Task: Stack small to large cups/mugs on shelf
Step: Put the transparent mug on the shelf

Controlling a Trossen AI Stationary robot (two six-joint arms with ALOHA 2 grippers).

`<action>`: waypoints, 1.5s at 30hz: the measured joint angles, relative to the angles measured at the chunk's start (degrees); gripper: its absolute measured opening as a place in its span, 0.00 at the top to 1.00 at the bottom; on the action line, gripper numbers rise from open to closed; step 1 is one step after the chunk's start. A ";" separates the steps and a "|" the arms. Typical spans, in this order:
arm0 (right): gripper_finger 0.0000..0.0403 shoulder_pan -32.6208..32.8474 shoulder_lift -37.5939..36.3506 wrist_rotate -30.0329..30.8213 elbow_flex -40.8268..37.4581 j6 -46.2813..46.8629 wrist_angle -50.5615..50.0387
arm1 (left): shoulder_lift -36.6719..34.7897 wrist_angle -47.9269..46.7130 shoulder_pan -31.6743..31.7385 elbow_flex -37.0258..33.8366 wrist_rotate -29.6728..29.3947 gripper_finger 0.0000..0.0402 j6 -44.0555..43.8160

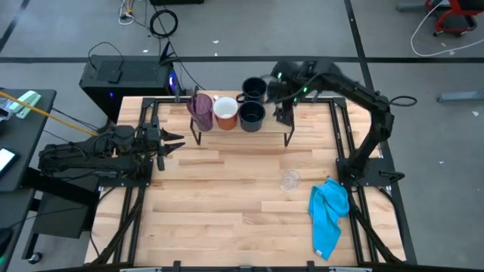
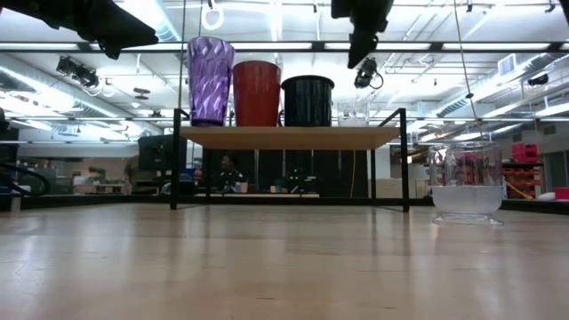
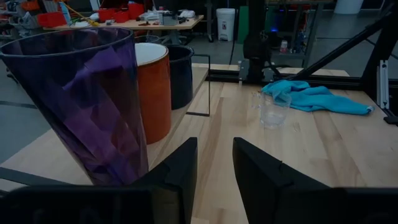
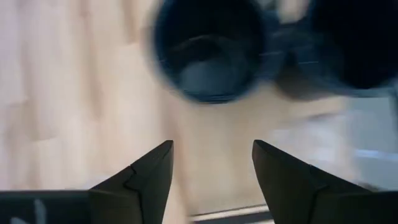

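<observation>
The shelf (image 1: 272,125) stands at the table's far middle. On it, in a row from left to right, stand the purple tumbler (image 1: 200,110), the white-and-orange mug (image 1: 225,112) and a navy mug (image 1: 252,115). The second navy mug (image 1: 254,88) stands just behind them; whether it is on the shelf I cannot tell. One clear glass (image 1: 290,180) stands on the table at the right; the other I cannot make out. My right gripper (image 4: 211,168) is open and empty above the shelf's right part (image 1: 283,113). My left gripper (image 1: 172,143) waits open at the table's left.
A bright blue cloth (image 1: 329,213) lies crumpled near the table's right edge, nearer than the glass. Black frame rails (image 1: 344,143) run along both sides of the table. Bare tabletop (image 1: 227,196) lies between the shelf and the near edge.
</observation>
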 joint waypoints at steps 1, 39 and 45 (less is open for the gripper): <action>0.44 1.81 0.04 -0.30 -0.68 1.52 -0.37 | 0.00 0.00 0.00 0.00 0.00 0.73 -0.01; 0.53 41.05 0.18 3.94 -42.03 41.67 14.64 | 0.01 -3.73 0.00 0.00 0.04 0.73 -14.99; 0.56 41.27 0.18 6.93 -45.20 43.03 16.46 | -0.01 -3.72 -0.01 0.00 0.03 0.73 -14.98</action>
